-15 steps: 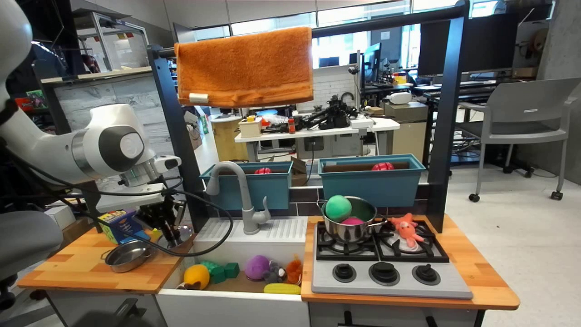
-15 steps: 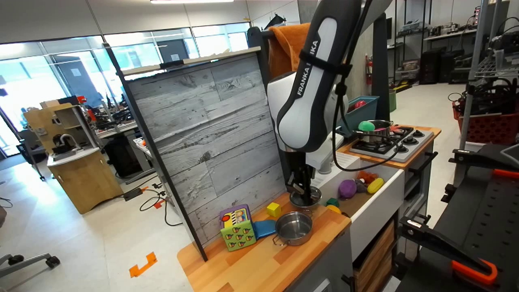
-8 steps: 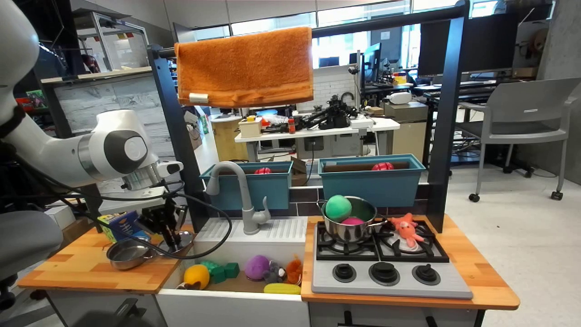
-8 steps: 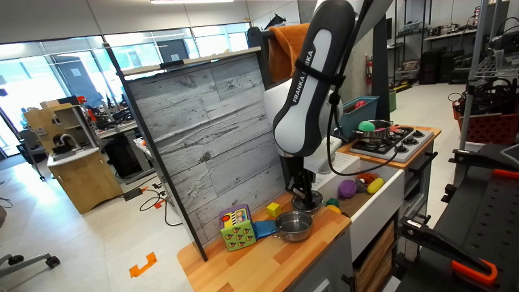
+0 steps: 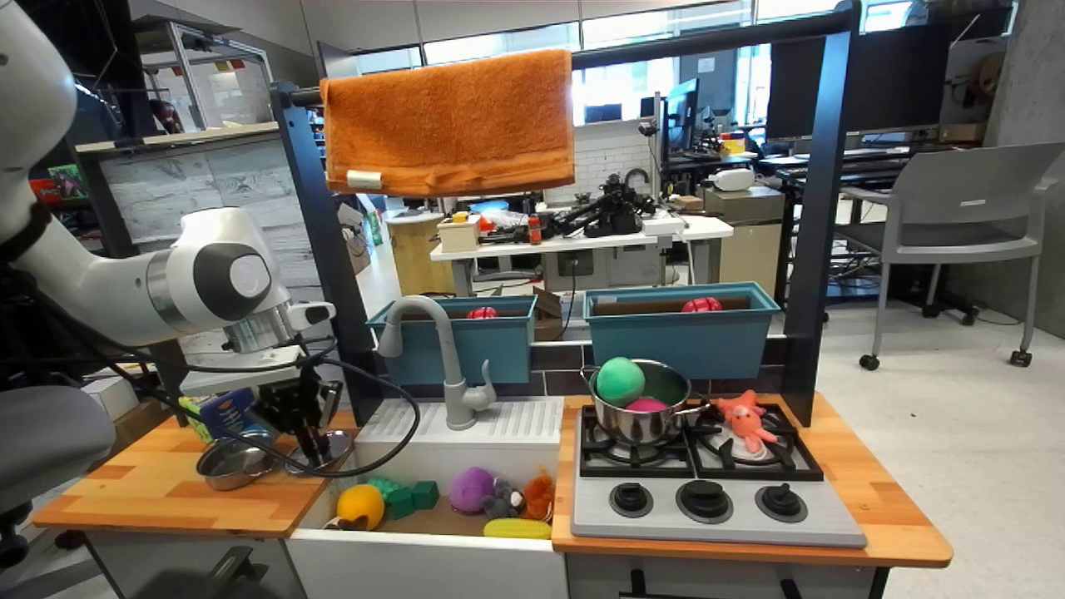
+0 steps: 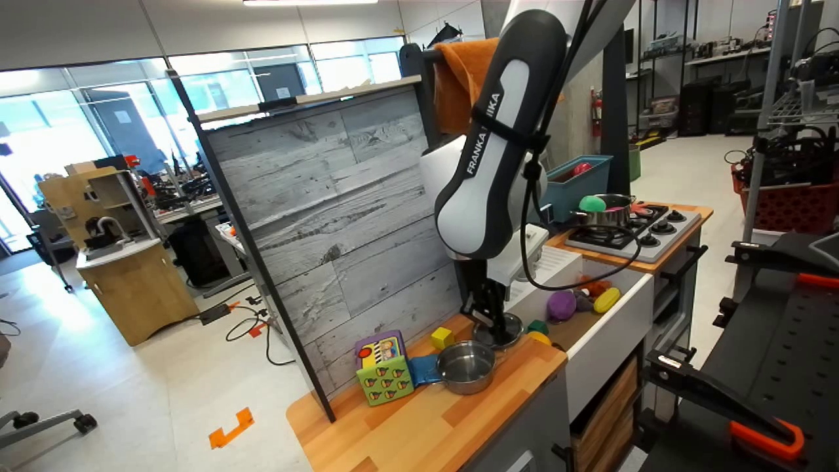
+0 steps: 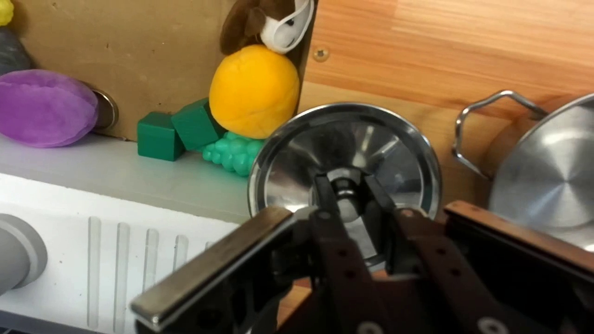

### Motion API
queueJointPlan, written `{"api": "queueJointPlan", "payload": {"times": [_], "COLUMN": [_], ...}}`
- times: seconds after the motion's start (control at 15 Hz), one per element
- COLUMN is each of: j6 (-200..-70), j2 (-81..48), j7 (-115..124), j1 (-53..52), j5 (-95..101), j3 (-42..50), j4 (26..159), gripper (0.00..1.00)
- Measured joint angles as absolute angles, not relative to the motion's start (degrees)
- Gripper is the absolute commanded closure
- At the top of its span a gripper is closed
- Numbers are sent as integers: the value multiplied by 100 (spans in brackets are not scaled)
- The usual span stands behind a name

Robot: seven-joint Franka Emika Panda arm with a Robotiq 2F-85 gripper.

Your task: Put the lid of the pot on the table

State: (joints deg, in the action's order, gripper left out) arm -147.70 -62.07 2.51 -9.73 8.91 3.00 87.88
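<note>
Both my fingers (image 7: 326,195) are closed on the lid (image 7: 357,144) by its knob (image 7: 345,190), one on each side; as far as the wrist view shows, the knob fills the gap between them. The lid is round and shiny, knob up, roughly level. It is at the sink (image 5: 424,561) end of the worktop (image 7: 399,55), low over the wood; whether it already rests there or hangs just above, I cannot tell. From my wrist, part of its rim seems to reach past the worktop's edge, over the sink.

I take this for the setting-down step, close to done: the lid is off the pot (image 6: 466,368), which stands open just beside it. What the next move calls for, I judge, is a slight shift inward if the rim does overhang, without shoving the pot; then lowering until the lid lies flat, spreading my fingers, and rising straight up off the knob.

Farther out, in the sink, a yellow ball (image 7: 254,93) and green blocks (image 7: 160,137) lie near the lid's side. A toy cube (image 6: 383,373) and a yellow block (image 6: 442,338) sit near the pot. Beyond the tap (image 5: 450,358), in an exterior view, a pan (image 5: 645,426) holding a green ball (image 5: 620,381) stands on the stove (image 5: 666,516).
</note>
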Motion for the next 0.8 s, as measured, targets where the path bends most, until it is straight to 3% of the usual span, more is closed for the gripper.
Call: {"api": "queueJointPlan", "payload": {"times": [0.13,0.2,0.33,0.73,0.8], "j6": [-14755,-14753,-14750,-14739,-14738], "j2": [-6243,-6260,-6303,-6345,-6345], "j7": [265,273,287,356,360], "j1": [-986,-991,-1002,-1017,-1018], "j5": [891,892,892,892,892], "j3": [300,300,300,300,300], "j4": [8734,8712,8661,8600,8600], "gripper": [95,55,47,3,0]}}
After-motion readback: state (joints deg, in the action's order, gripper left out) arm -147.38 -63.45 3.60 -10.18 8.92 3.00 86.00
